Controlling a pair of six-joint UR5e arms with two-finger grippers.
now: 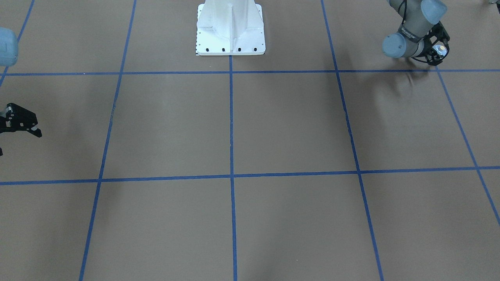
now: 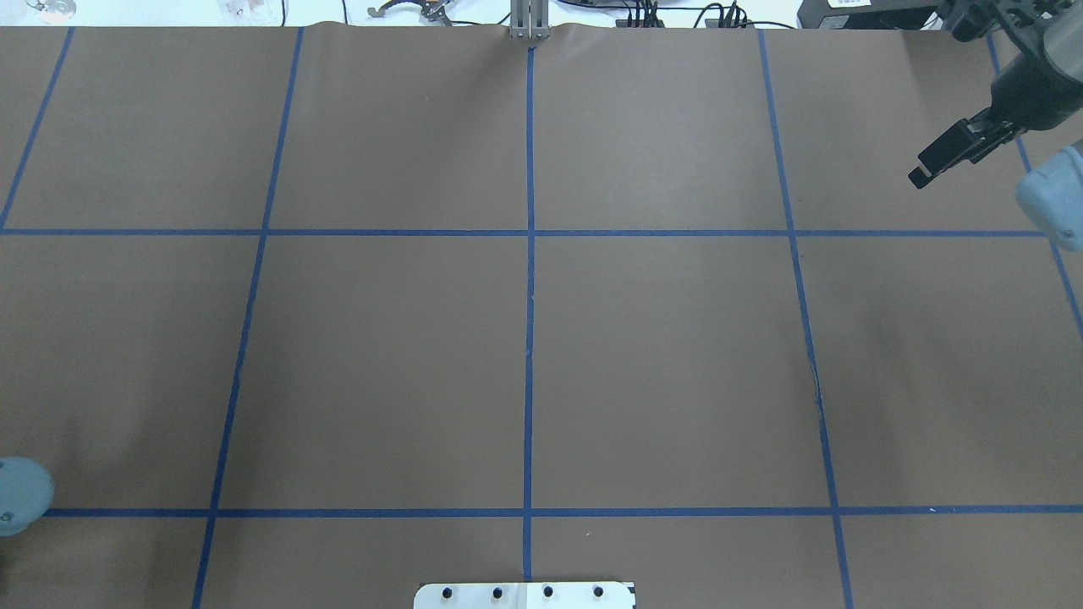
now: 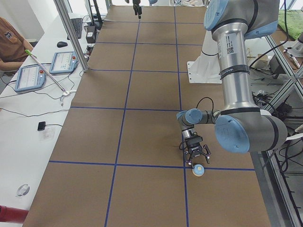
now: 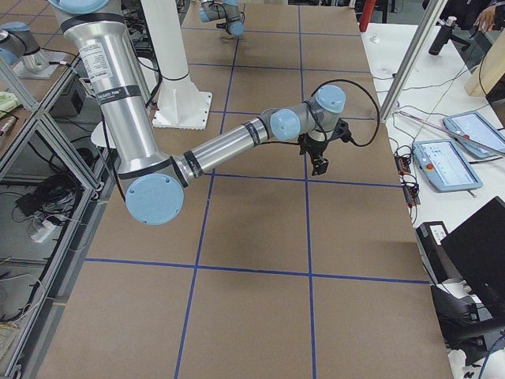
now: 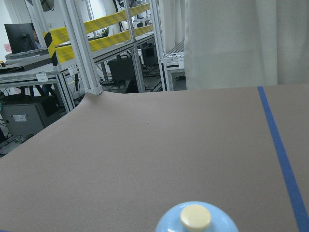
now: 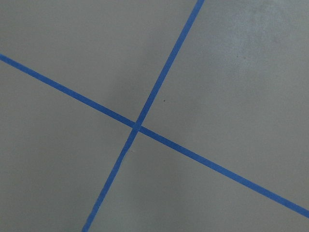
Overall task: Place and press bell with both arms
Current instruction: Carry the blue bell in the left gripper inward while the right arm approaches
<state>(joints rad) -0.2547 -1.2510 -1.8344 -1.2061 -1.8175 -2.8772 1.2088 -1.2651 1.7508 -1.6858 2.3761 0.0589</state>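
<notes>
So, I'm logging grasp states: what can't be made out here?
- Left gripper open or shut on the bell: small in the front-facing view, outside the overhead view, fingers out of the wrist view.
- Right gripper jaws: edge-on overhead, cut by the front-facing view's edge.
- Bell's base: below the wrist view's edge.

The brown paper cover on the table is dead matt, with a few soft creases in the upper right of the front-facing view. The grid is blue tape, smoother than the paper and with a faint sheen. The pedestal base looks like white painted metal, fairly glossy. The left arm has brushed silver metal tubes, and its joint caps are smooth light-blue plastic with a satin finish. The right gripper is matt black. The bell has a shiny light-blue dome, and its cream button is smooth and duller.
</notes>
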